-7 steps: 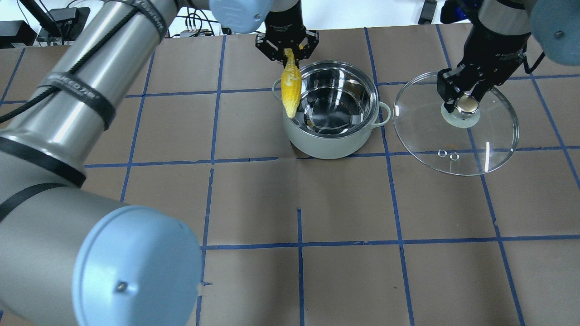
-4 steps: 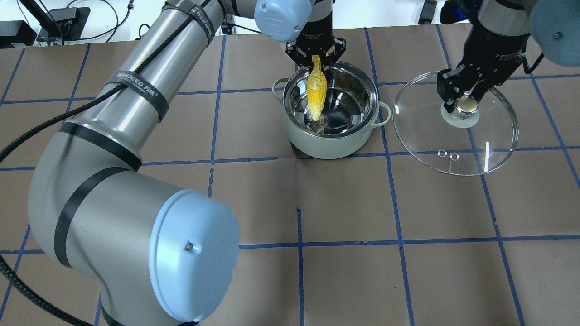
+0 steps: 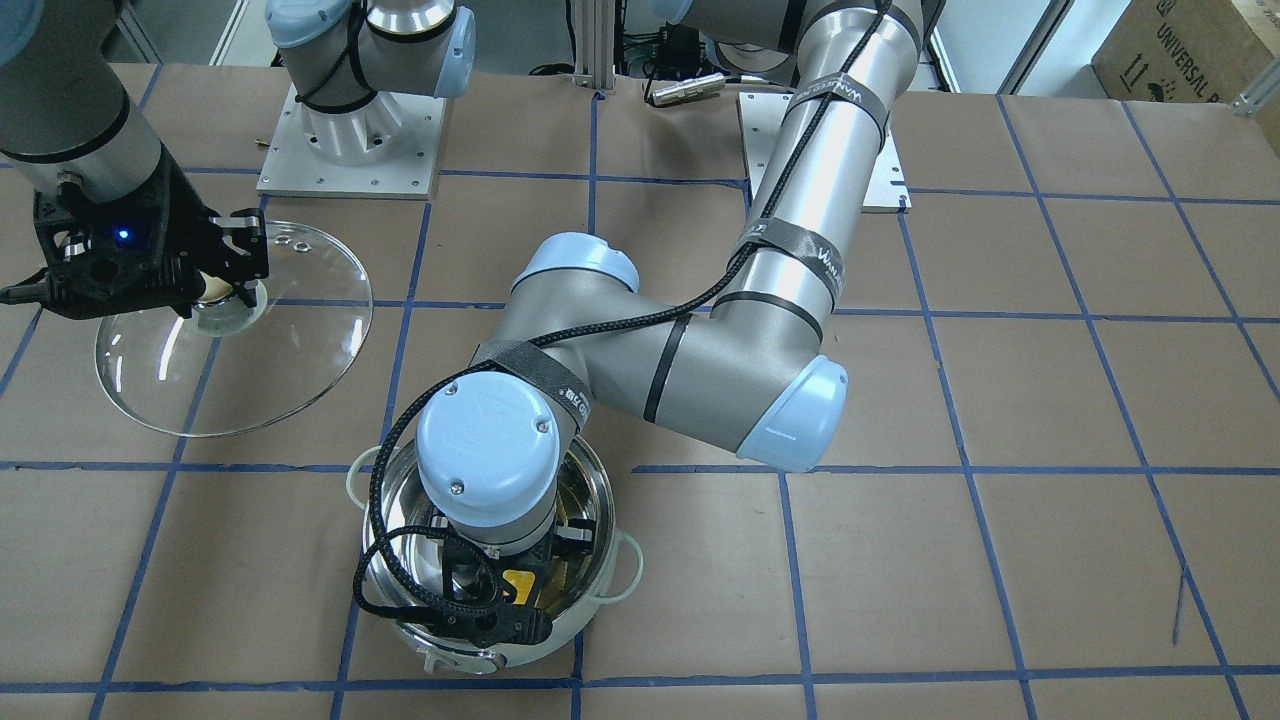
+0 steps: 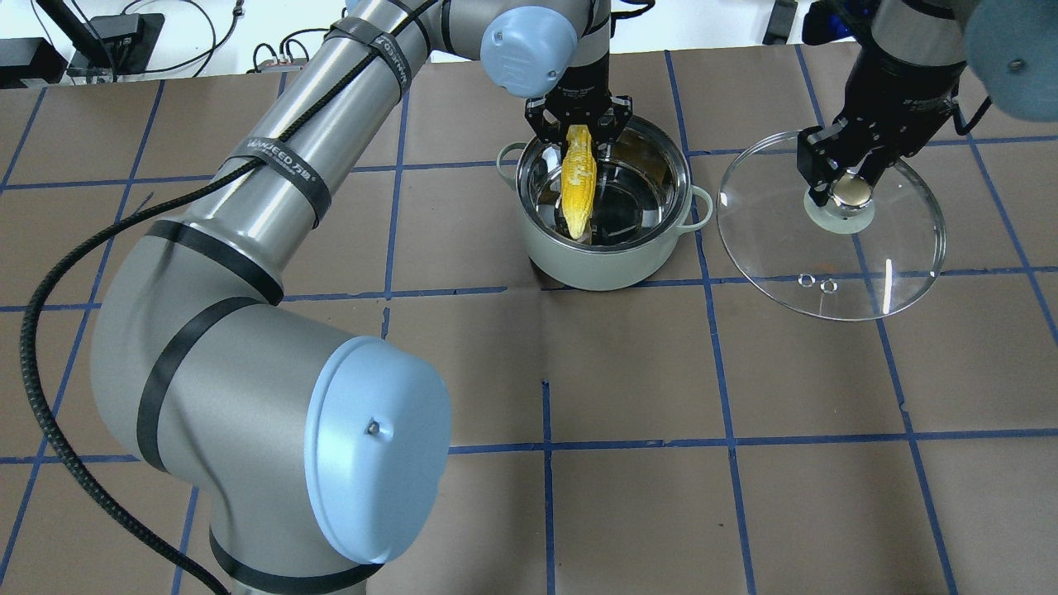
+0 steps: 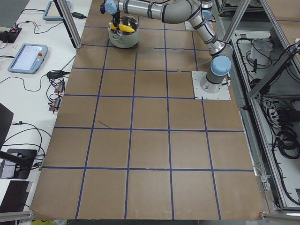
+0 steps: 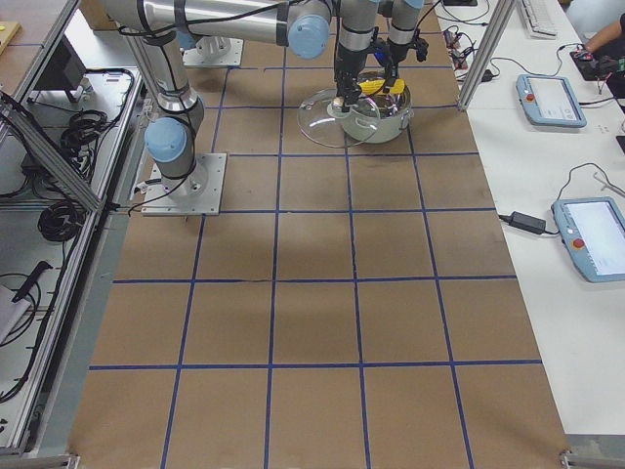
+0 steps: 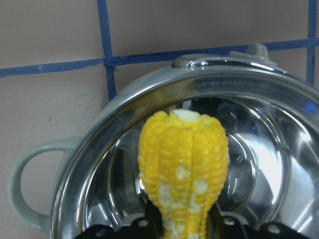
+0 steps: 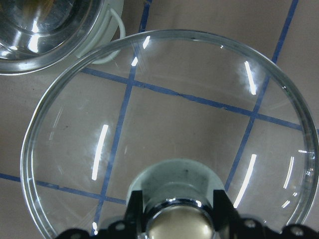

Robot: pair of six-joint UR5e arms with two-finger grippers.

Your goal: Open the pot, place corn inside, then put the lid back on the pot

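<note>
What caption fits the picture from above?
Left gripper is letting go of the corn tip-down in the open pot; right gripper grips the lid beside it.

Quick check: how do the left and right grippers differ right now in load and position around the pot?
Load: the left gripper is opening to let go of the corn, the right gripper is shut on the lid, by its knob. Position: the left gripper is over the open pot, corn hanging down into it; the right gripper holds the lid beside the pot, not over it. Both point downward.
</note>
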